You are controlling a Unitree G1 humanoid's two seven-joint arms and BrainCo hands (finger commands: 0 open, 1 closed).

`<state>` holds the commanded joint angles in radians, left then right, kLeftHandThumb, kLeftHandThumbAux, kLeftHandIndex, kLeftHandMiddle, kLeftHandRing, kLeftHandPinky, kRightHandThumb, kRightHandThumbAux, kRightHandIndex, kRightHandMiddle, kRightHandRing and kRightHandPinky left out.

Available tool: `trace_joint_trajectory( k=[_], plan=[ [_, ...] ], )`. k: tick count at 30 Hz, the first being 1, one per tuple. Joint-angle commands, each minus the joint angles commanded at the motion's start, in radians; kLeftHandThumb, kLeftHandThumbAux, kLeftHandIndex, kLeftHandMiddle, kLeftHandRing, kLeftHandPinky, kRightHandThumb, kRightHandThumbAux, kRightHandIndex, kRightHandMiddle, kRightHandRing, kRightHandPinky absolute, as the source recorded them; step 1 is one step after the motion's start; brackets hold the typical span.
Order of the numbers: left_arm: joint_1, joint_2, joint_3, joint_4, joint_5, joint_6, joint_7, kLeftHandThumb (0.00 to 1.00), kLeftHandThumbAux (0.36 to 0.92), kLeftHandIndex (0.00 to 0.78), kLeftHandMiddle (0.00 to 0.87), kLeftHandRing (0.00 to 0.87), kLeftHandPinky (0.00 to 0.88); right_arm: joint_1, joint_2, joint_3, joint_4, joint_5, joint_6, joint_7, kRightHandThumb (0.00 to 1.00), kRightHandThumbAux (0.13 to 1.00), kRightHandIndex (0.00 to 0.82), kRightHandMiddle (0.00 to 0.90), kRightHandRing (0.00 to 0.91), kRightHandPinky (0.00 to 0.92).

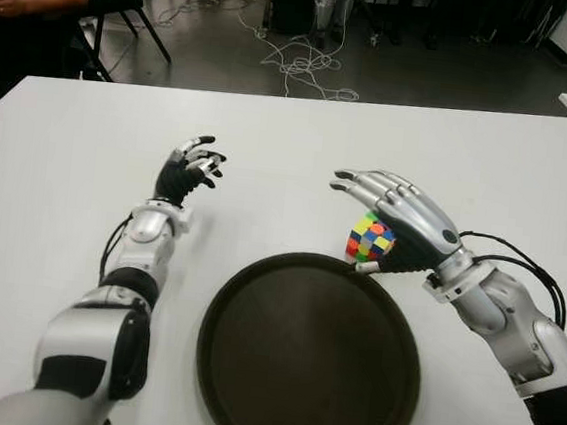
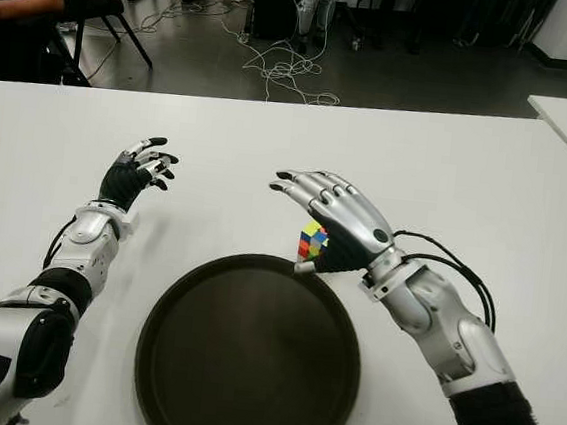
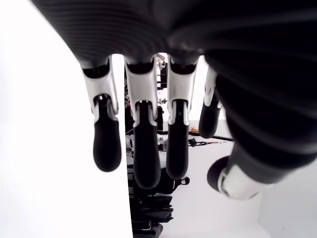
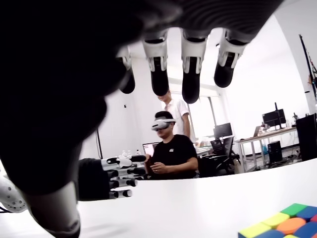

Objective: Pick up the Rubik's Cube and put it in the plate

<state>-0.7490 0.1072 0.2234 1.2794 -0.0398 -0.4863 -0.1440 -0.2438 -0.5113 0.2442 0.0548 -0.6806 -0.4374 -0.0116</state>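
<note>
Both your hands are spread: right hand (image 1: 395, 223) over the Rubik's Cube (image 1: 370, 238) at the plate (image 1: 246, 390) rim, left hand (image 1: 190, 170) idle.

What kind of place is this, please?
Probably a robotics lab or office: loose cables lie on the floor behind the white table, desks carry monitors, and a seated person wears a headset.

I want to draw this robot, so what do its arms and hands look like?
Both arms have silver-white shells with black joints. The left hand is mostly black with silver knuckles and black fingertips. The right hand has a silver back, and black cables loop beside its wrist.
</note>
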Motion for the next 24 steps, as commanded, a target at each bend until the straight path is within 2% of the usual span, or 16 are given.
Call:
trace_joint_trajectory(
  k=[6, 17, 24],
  plan=[
    [-0.001, 0.002, -0.004, 0.001, 0.004, 0.002, 0.000, 0.109, 0.721, 0.221, 0.419, 0.500, 0.561, -0.029, -0.005, -0.012, 0.062, -0.014, 0.004, -0.033, 0.000, 0.783, 0.068, 0.114, 0.128, 0.110],
    [0.000, 0.000, -0.001, 0.001, -0.001, 0.003, -0.001, 0.132, 0.718, 0.236, 0.432, 0.507, 0.566, -0.018, 0.018, -0.024, 0.015, -0.110, 0.245, -0.012, 0.000, 0.780, 0.064, 0.108, 0.117, 0.096],
    [-0.001, -0.004, 0.002, 0.001, -0.004, 0.007, 0.001, 0.131, 0.715, 0.224, 0.438, 0.514, 0.583, -0.018, 0.013, -0.014, -0.006, -0.115, 0.314, 0.027, 0.000, 0.771, 0.065, 0.102, 0.119, 0.105]
  ],
)
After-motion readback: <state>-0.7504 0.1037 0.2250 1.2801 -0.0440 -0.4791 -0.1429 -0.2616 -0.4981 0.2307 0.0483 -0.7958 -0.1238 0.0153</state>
